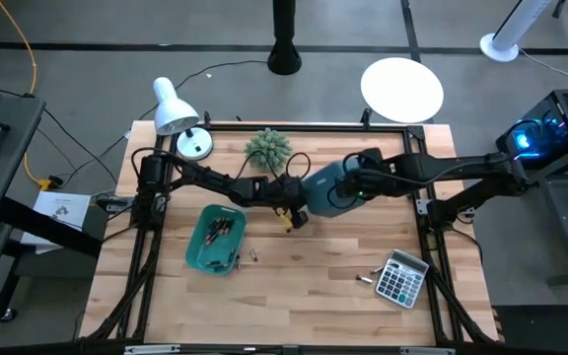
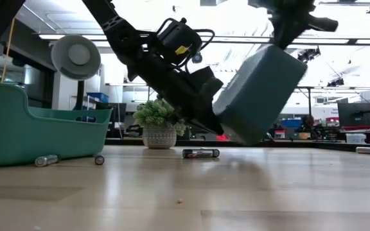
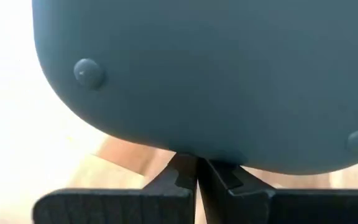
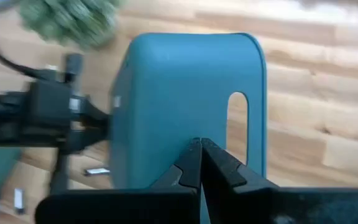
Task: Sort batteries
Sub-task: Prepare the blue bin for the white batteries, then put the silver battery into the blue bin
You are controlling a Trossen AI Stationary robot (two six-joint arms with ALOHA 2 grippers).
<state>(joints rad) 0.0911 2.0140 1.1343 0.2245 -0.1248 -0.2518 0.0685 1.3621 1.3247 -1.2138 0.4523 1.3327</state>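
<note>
From above, the right gripper (image 1: 355, 183) holds a teal tray (image 1: 328, 189) aloft at frame centre, jaws pinching its wall; the left gripper (image 1: 299, 216) sits just below-left of it. Batteries (image 1: 218, 232) fill another tray (image 1: 197, 258) at lower left; strays lie near the calculator (image 1: 402, 277). At table level, one battery (image 2: 200, 153) lies mid-frame: light, stiff, apt to roll, best pinched across its middle. The left wrist shows jaws pressed together on the tray's edge. The right wrist shows fingers clamped on the tray's wall beside its handle slot.

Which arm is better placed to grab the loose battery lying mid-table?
Left. The left gripper is clamped on the raised teal tray's lower end, just above that battery; the right gripper is clamped higher up on it.
</note>
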